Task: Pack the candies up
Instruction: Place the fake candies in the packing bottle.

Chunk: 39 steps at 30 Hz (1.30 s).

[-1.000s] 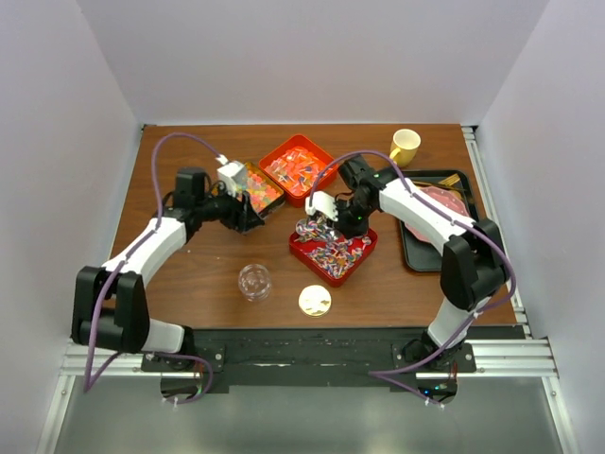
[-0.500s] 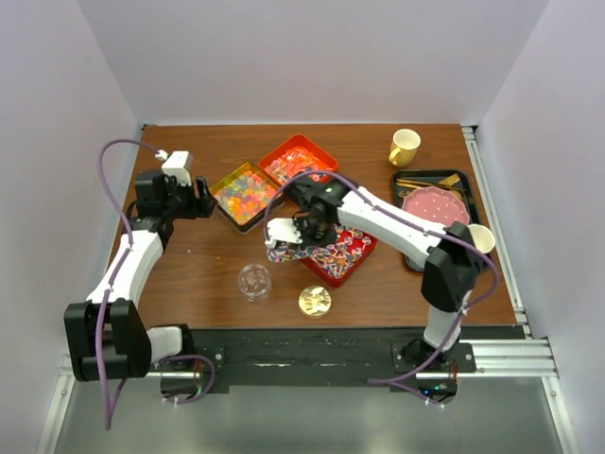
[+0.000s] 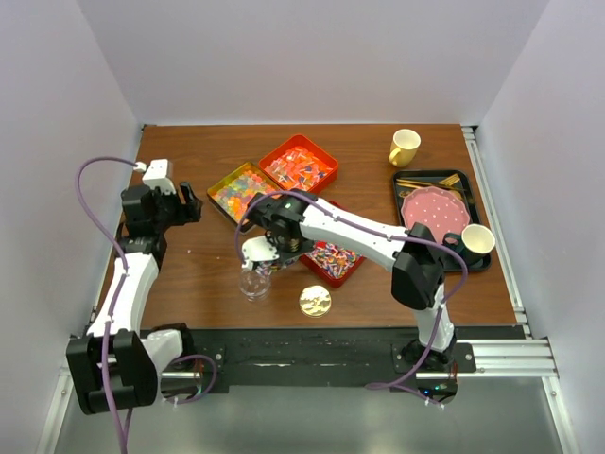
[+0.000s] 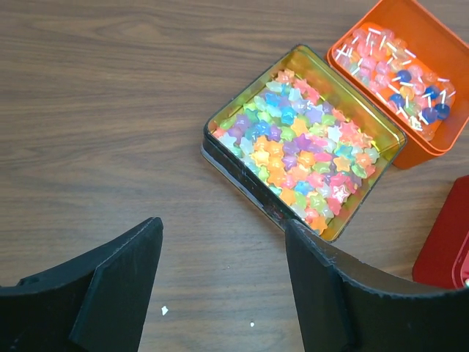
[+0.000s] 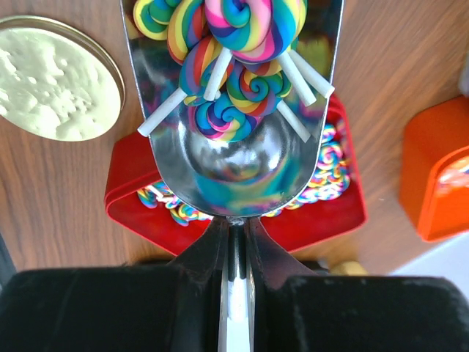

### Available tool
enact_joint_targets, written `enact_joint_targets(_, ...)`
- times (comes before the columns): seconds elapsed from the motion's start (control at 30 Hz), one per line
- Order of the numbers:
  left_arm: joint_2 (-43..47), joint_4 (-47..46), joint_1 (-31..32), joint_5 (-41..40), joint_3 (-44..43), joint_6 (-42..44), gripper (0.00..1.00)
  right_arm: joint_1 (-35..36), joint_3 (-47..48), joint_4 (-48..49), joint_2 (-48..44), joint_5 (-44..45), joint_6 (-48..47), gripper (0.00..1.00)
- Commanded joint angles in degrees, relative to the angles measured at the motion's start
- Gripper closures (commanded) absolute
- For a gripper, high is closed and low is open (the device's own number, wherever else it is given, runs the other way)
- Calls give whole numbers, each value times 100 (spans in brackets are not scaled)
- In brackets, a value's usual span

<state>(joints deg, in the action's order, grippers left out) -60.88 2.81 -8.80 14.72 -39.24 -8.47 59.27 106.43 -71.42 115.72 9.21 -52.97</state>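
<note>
Since a second ago the right arm has swung leftward off the red tray to the lower middle of the overhead view, and the left arm has drawn back from the gold tin to the left edge of the table. The right gripper (image 5: 234, 253) is clamped on the handle of a metal scoop (image 5: 234, 158), its jaws pressed to either side at the bottom of the wrist view; the scoop's bowl carries a small heap of swirled lollipops (image 5: 227, 44), rainbow-coloured with white sticks, piled toward its tip at the top of the frame. Under the scoop lies the red tray (image 5: 121, 187) with more of the same lollipops; a round gold lid (image 5: 51, 81) sits upper left, and an orange tray (image 5: 440, 176) shows at the right edge. Overhead, the scoop's tip hangs just above a clear jar (image 3: 253, 284); whether they touch cannot be told.

The left gripper (image 4: 220, 235) stands open with nothing between its fingers (image 4: 110, 286), low in its wrist view over the bare table (image 4: 95, 110); right of centre is the gold tin (image 4: 249, 187), full of star-shaped candies (image 4: 304, 150); the orange tray, upper right, holds pink, orange and blue ball lollipops with white sticks. At the right of the overhead view stand a yellow mug (image 3: 405, 147) and a black tray (image 3: 416, 251) bearing a pink dotted plate (image 3: 435, 208).
</note>
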Motion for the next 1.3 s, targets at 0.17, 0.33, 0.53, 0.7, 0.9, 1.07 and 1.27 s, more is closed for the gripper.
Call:
enact_joint_targets(0.17, 683, -457, -113, 75, 417, -313, 27, 726, 843, -750, 459, 1477, 208, 100)
enact_joint_targets(0.33, 745, -448, -105, 180, 514, -418, 27, 1042, 1231, -1058, 820, 2188, 384, 100)
enact_joint_targets(0.53, 674, -378, -43, 180, 400, -454, 27, 1342, 950, -979, 777, 3068, 217, 100)
enact_joint_targets(0.7, 551, -386, 27, 277, 321, -489, 27, 1439, 967, -874, 654, 3447, -11, 100)
enact_joint_targets(0.9, 419, -448, 27, 321, 259, -542, 27, 1465, 783, -997, 531, 3666, -152, 100)
enact_joint_targets(1.07, 375, -483, 27, 356, 268, -559, 27, 1491, 405, -971, 442, 3754, -196, 100)
enact_joint_targets(1.27, 463, -474, 27, 330, 294, -551, 27, 1500, 527, -1085, 574, 3825, -65, 100)
